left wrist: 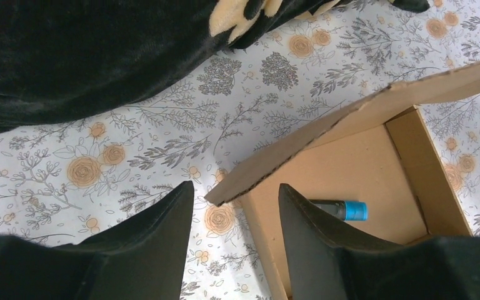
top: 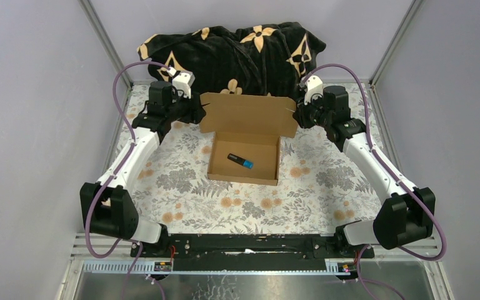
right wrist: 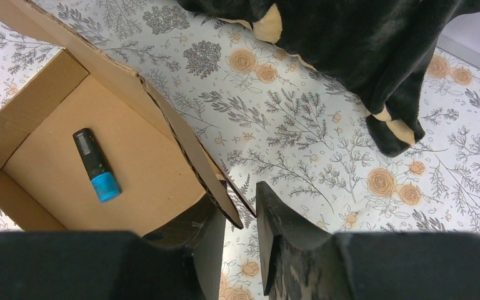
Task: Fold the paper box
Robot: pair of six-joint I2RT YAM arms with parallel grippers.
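Top: box (top: 264, 154) sits at centre of table (top: 162, 194), tray walls up, pen (top: 240, 161) inside, lid (top: 248, 114) upright at far edge.

L wrist: left gripper (left wrist: 234, 219) spread, lid corner loose in the gap.

R wrist: right gripper (right wrist: 240, 234) narrow round the other corner; can't tell if it pinches.

You've 1 step left, by my read: close + tuck lid.

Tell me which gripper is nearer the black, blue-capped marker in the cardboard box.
Left. The left gripper straddles the lid corner nearest the marker; right gripper straddles the farther corner.
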